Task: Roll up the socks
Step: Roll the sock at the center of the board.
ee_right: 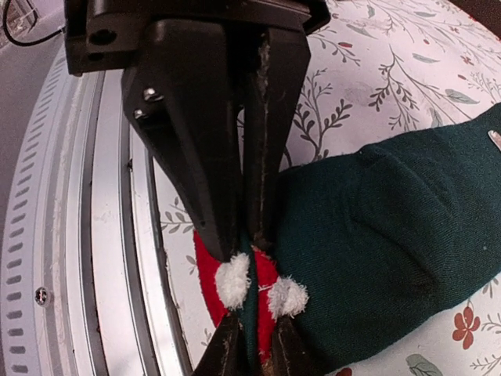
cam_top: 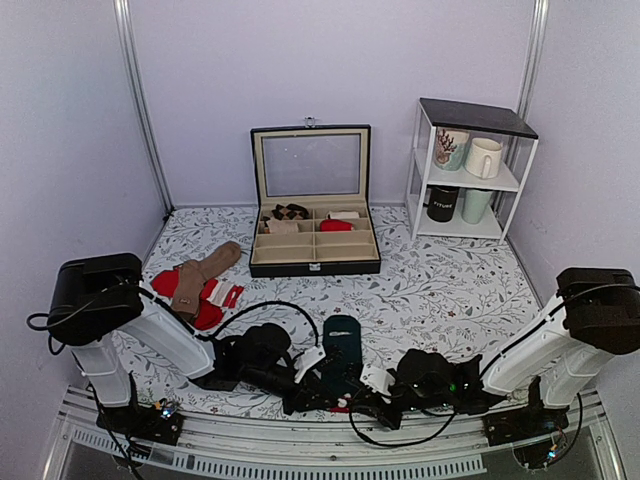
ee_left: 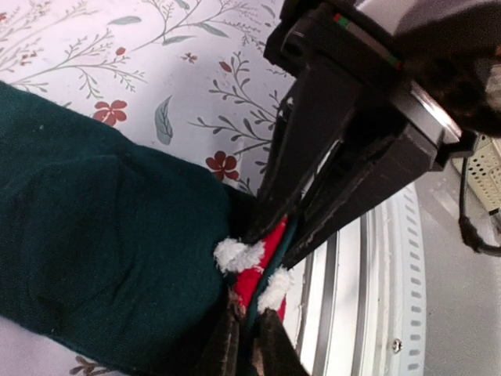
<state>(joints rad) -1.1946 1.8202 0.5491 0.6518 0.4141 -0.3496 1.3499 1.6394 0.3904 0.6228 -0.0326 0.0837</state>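
Observation:
The dark teal-green socks [cam_top: 341, 352] lie flat and long near the table's front edge, with a red tip with white pompoms [ee_left: 262, 266] at the near end. My left gripper [cam_top: 318, 386] and right gripper [cam_top: 366, 396] meet tip to tip at that near end. In the left wrist view my left gripper [ee_left: 252, 335] is shut on the sock edge [ee_left: 102, 235], and the right gripper [ee_left: 272, 235] pinches it from the opposite side. In the right wrist view my right gripper [ee_right: 255, 345] is shut on the socks [ee_right: 391, 227], facing the left gripper [ee_right: 246, 235].
A black compartment box [cam_top: 314, 262] stands open at the back centre. Tan-brown socks [cam_top: 205, 272] lie on red socks [cam_top: 205, 308] at the left. A white shelf [cam_top: 470, 125] with mugs stands at the back right. A metal rail [cam_top: 330, 440] runs along the front edge.

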